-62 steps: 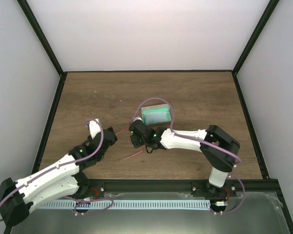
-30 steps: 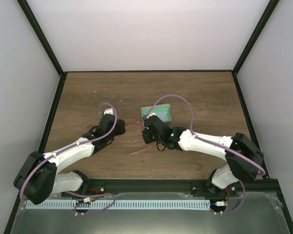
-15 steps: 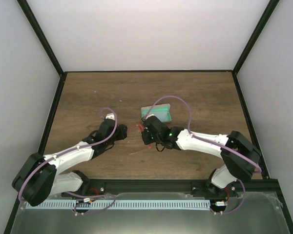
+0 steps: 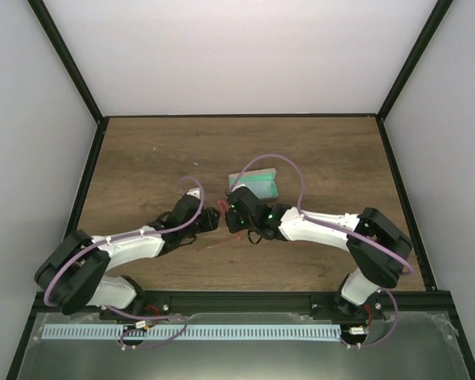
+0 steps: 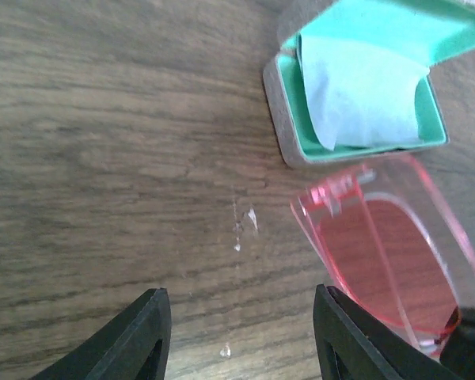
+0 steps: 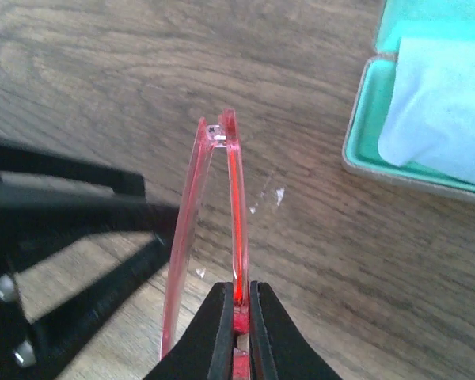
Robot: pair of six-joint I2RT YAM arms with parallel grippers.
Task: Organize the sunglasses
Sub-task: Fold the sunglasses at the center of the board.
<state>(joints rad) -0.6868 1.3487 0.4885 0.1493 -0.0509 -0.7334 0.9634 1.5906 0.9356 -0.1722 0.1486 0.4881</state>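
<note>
Grips the sunglasses (image 6: 236,214) in the right gripper (image 6: 237,307), with the black fingers (image 6: 216,336) pinched together on the near end of the thin red frame. Shows the pair edge-on from that wrist, folded narrow and running straight ahead from the fingertips.

Stands with the left gripper (image 5: 241,332) apart and nothing but bare wooden table (image 5: 103,119) in the gap. Has the pink lens just outside that gap, beyond the finger on the right of that wrist's view and slightly ahead of it. Cannot tell whether that finger touches the frame.

Meets nearly tip to tip from overhead, with the red frame between the two tools.

Finds the open grey case (image 5: 289,142), green-lined, ahead of both tools and off to the right in each wrist view. Sits near the sunglasses but apart from them, with the pale blue cloth (image 5: 356,95) lying inside.
</note>
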